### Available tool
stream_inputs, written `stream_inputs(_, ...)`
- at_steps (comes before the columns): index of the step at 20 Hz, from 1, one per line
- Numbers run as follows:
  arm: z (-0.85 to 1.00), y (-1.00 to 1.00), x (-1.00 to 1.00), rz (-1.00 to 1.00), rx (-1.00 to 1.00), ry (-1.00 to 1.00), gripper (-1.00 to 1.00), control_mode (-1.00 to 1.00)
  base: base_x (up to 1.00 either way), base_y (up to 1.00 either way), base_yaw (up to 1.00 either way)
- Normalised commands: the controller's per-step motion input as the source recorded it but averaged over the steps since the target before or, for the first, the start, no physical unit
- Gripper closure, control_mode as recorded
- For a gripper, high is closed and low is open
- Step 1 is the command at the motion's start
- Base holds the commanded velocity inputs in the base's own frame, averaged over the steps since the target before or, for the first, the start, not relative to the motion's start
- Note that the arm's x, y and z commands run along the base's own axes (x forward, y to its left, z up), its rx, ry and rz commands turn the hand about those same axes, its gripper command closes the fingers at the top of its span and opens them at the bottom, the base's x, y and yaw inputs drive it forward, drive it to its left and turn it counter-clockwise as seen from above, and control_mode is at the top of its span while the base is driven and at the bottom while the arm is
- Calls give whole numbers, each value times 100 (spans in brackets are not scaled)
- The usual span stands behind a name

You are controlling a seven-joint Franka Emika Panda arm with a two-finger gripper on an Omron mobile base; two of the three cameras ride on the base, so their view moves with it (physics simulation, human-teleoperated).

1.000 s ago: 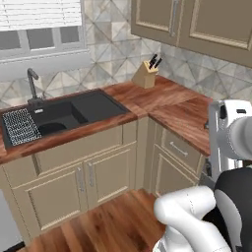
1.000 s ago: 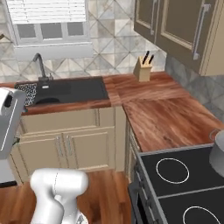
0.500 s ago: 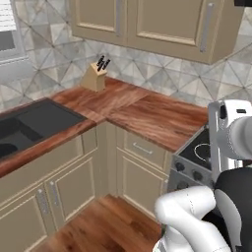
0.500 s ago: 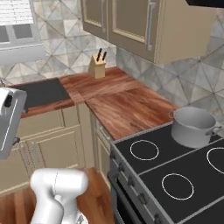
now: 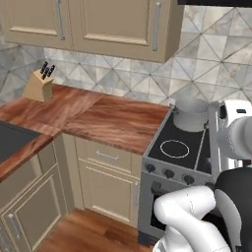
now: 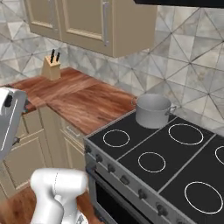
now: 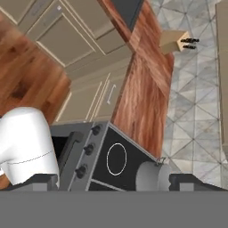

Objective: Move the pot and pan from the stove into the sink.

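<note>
The pot [image 6: 152, 111] stands on the far left burner of the stove [image 6: 144, 168], just beside the wooden worktop [image 6: 87, 103]; a knife block [image 6: 51, 68] sits far left against the tiled wall. The pincer's jaws are spread wide, holding nothing.

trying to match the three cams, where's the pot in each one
Left base view: the pot is right of centre, on the back left burner of the stove.
Right base view: pot just right of centre.
Hand view: pot low, right of centre.
Shared landmark: the knife block on the wooden counter.
</note>
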Motion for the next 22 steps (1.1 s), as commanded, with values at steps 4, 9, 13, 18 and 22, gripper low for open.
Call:
stream_inputs(4,0,0,0,0,0,0,-100,100,0,0,-50)
stream_inputs(9,0,0,0,0,0,0,-100,100,-1,0,-50)
stream_inputs(13,0,0,0,0,0,0,-100,100,-3,0,-48)
stream_inputs(18,0,0,0,0,0,0,-100,100,-8,-6,-43)
stream_inputs(22,0,0,0,0,0,0,-100,100,-8,-7,-41)
